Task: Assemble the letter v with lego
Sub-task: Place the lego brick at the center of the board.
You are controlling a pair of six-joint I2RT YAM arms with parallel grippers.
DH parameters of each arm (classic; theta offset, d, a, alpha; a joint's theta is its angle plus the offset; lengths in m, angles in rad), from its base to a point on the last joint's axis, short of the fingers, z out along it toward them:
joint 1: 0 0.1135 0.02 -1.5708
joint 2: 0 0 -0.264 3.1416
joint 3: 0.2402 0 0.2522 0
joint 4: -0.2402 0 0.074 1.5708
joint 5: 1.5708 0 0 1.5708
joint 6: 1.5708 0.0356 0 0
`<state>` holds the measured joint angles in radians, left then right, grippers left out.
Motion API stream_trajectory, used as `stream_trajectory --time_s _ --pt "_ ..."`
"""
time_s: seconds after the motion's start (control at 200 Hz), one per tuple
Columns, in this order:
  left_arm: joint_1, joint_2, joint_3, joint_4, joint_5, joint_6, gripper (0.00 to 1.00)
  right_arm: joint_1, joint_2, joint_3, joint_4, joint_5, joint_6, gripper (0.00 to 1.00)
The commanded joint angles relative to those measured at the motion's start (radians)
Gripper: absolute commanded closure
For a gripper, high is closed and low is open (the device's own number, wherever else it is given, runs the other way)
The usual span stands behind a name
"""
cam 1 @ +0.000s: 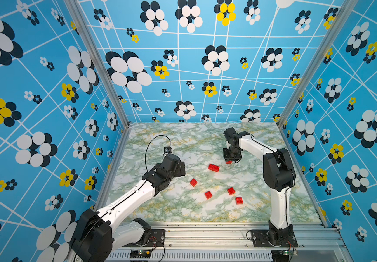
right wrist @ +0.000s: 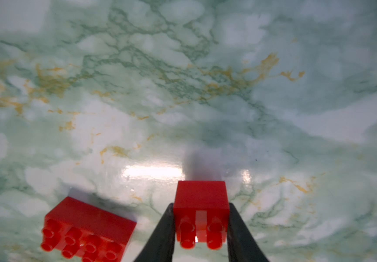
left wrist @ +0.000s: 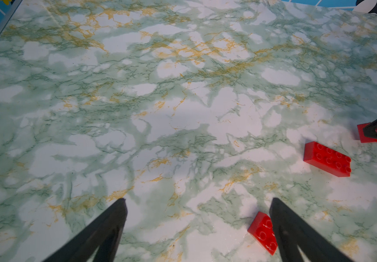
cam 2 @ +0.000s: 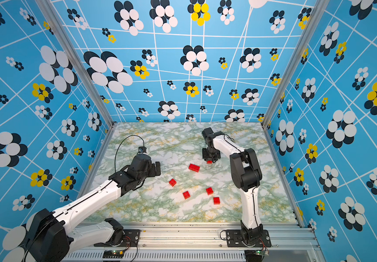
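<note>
Nothing is joined yet. No part of the letter V exists, and all six red bricks are single pieces on the marbled table [cam 1: 160, 140]. From left to right in a top view, the leftmost small brick [cam 1: 193, 182] lies nearest the left arm. Next come a second small brick [cam 1: 208, 194] toward the front and the long brick [cam 1: 213, 167] behind it. A third small brick [cam 1: 231, 191] and a fourth small brick [cam 1: 239, 200] lie near each other but apart. The held brick [right wrist: 201, 197] is farthest back, just beside one end of the long brick. I judge the work to be at its first pick, with every joint left to make.

The left arm reaches in well above the table from the front-left corner. The left claw [left wrist: 197, 200] hangs over bare table, its jaws spread wide and empty. The right arm rises from the front-right base, folds at the elbow and points its wrist downward. The right claw [cam 1: 229, 161] is clamped on the held brick's side walls, with the studs toward the wrist. I cannot tell whether that brick rests on the table or is just off it.
</note>
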<state>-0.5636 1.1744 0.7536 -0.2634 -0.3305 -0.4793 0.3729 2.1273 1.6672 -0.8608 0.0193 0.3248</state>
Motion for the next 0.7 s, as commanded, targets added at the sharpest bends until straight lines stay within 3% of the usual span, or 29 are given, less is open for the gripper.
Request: stream_trajectory --time_s 0.0,0.14,0.405,0.625,0.695 --pt "-0.003 -0.018 -0.005 -0.019 -0.021 0.007 0.0 0.008 0.015 0.019 -0.044 -0.001 0.019 0.63" --pt "-0.002 -0.02 -0.006 -0.02 -0.021 0.008 0.01 0.01 0.02 0.018 -0.048 -0.001 0.018 0.6" --pt "-0.002 -0.029 -0.013 -0.023 -0.021 0.011 0.0 0.023 -0.04 0.013 -0.057 0.021 0.073 0.36" --pt "0.001 -0.033 -0.019 -0.004 -0.026 0.029 0.0 0.131 -0.185 -0.083 -0.01 0.103 0.375 0.02" --pt "0.004 -0.026 -0.015 0.0 -0.02 0.038 0.0 0.173 -0.196 -0.111 0.03 0.104 0.462 0.01"
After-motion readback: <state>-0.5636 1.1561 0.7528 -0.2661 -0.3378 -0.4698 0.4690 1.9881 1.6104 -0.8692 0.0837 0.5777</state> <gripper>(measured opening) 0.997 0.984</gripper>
